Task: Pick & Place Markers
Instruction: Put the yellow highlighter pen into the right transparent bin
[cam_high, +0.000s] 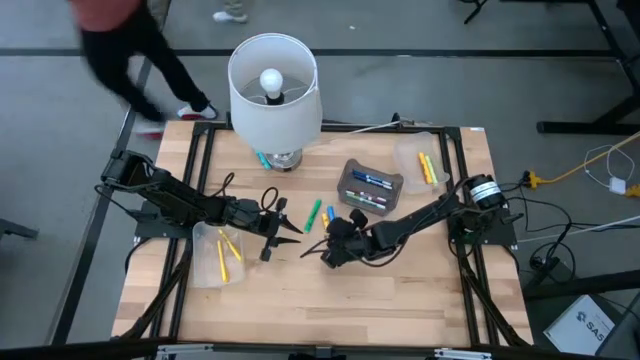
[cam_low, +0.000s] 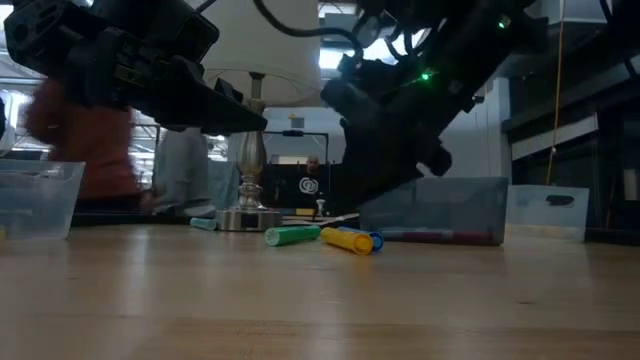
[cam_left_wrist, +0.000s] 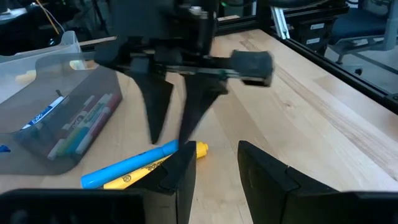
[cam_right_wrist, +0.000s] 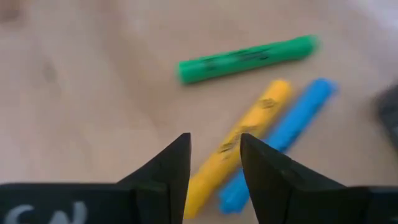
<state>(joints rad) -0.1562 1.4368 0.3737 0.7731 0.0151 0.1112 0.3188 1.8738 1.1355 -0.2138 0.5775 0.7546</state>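
Note:
Three markers lie flat on the wooden table near its middle: a green marker (cam_right_wrist: 245, 57), a yellow marker (cam_right_wrist: 249, 124) and a blue marker (cam_right_wrist: 292, 124) side by side. They also show in the high view (cam_high: 322, 214) and the low view (cam_low: 345, 240). My right gripper (cam_right_wrist: 214, 152) is open and hovers slanting down over the yellow marker's near end, its fingers (cam_left_wrist: 155, 118) either side and clear of it. My left gripper (cam_left_wrist: 217, 168) stands open to the markers' left (cam_high: 290, 228), with nothing between its fingers.
A white-shaded lamp (cam_high: 275, 90) stands at the far middle, a teal marker (cam_high: 262, 158) by its base. A dark bin (cam_high: 368, 187) holds several markers. Clear bins with yellow markers sit far right (cam_high: 420, 160) and near left (cam_high: 220, 250). A person (cam_high: 120, 50) passes beyond the far left corner.

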